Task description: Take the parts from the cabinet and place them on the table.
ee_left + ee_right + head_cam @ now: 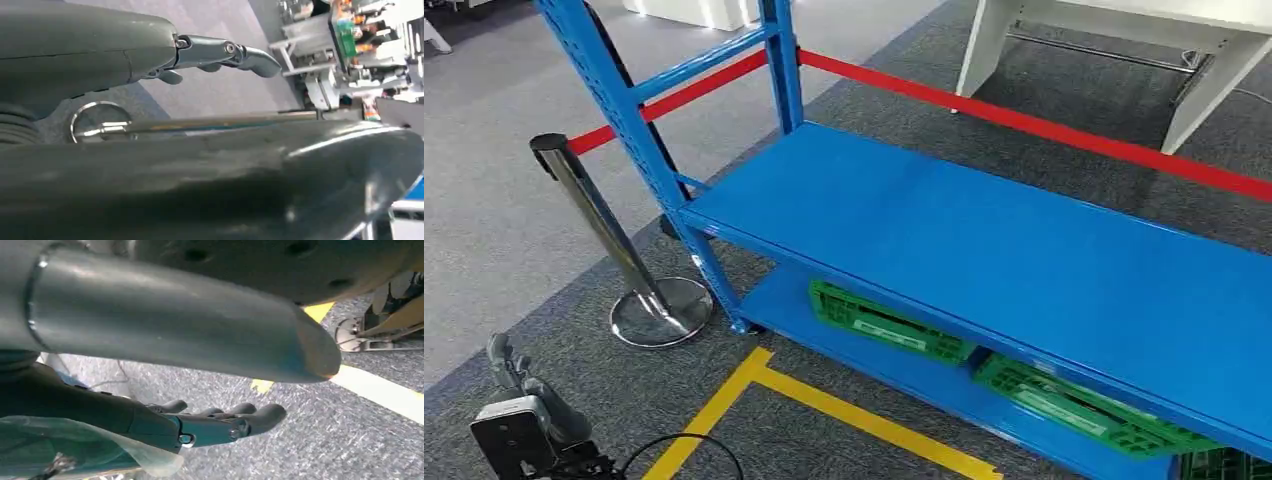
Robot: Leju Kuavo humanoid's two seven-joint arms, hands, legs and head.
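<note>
- The blue rack (pixel 984 250) stands ahead in the head view, with one broad bare shelf running from near the left upright off past the right edge.
- Beneath that shelf, on the lower shelf (pixel 894 370), lie green crates (pixel 889 325), two flat side by side and the corner of a third at the bottom right; whether parts sit in them I cannot tell.
- A red belt (pixel 1024 120) runs behind the rack, and another stretch of it reaches a chrome post (pixel 604 225) standing on a round base, just left of the rack's front leg.
- Yellow tape (pixel 824 400) marks a corner on the grey carpet (pixel 574 330) in front of the rack.
- A white table (pixel 1204 60) stands beyond the belt at the top right.
- The left hand (pixel 150 55) hangs low at the robot's side; in its wrist view the fingers (pixel 225 52) stretch out nearly straight, apart from the thick thumb (pixel 250 180), with nothing between them.
- That view also catches the chrome post and a cluttered workbench (pixel 350 45) far off.
- The right hand (pixel 165 425) hangs over the carpet near the yellow tape; its fingers (pixel 235 422) lie extended and loosely together, away from the thumb (pixel 175 320), and hold nothing.
- Something pale and translucent (pixel 100 450) sits at the edge of the right wrist view below the hand; I cannot tell what it is.
</note>
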